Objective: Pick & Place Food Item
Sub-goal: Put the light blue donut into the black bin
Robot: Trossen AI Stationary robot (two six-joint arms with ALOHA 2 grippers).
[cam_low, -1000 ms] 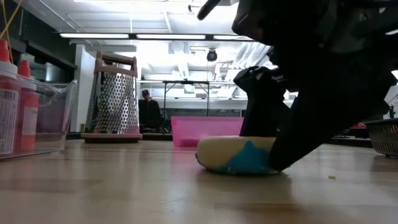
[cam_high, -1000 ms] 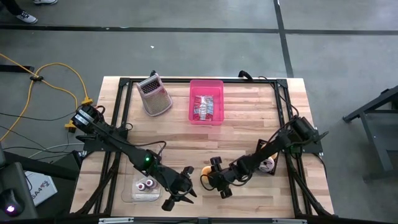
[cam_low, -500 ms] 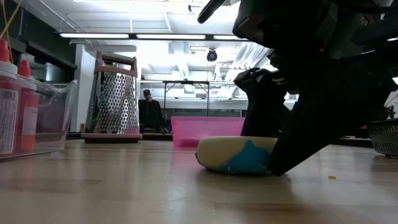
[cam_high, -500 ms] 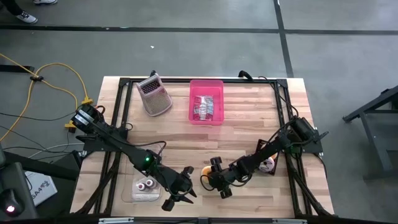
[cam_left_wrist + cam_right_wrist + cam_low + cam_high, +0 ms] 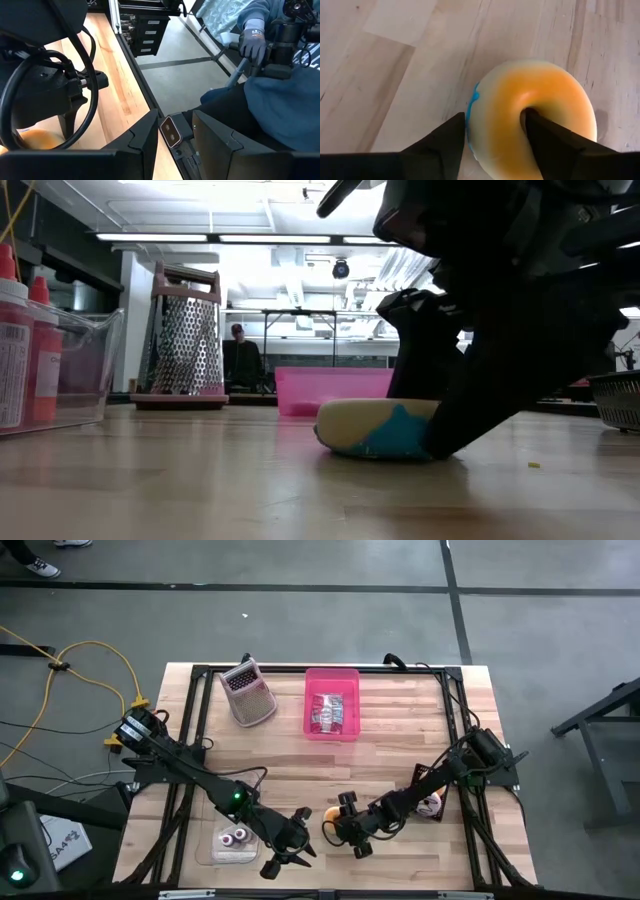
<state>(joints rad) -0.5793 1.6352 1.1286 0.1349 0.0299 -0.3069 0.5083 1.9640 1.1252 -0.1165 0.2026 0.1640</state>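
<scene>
Two dark arms reach in over the wooden table, the largest thing in the scene, and both meet near its 6 o'clock edge. The left gripper hangs idle toward 7 o'clock, its fingers parted with nothing between them, just beside a clear tub of red-capped bottles. At 12 o'clock sits the pink bin, holding some wrapped packets, with a metal grater beside it at 11 o'clock; both lie well apart from the work. The right gripper is down at the task's thing, a doughnut with an orange top and blue icing, which rests flat on the wood near 6 o'clock. One finger stands in the doughnut's hole and the other against its outer rim, so the jaws straddle one side of the ring. Over the last second that gripper has begun to narrow a little and its lower finger has edged in against the doughnut in the low view, while the doughnut itself has not shifted. I judge that the grasp is just starting to close; the lift and the carry, probably to the pink bin, are not yet begun.
</scene>
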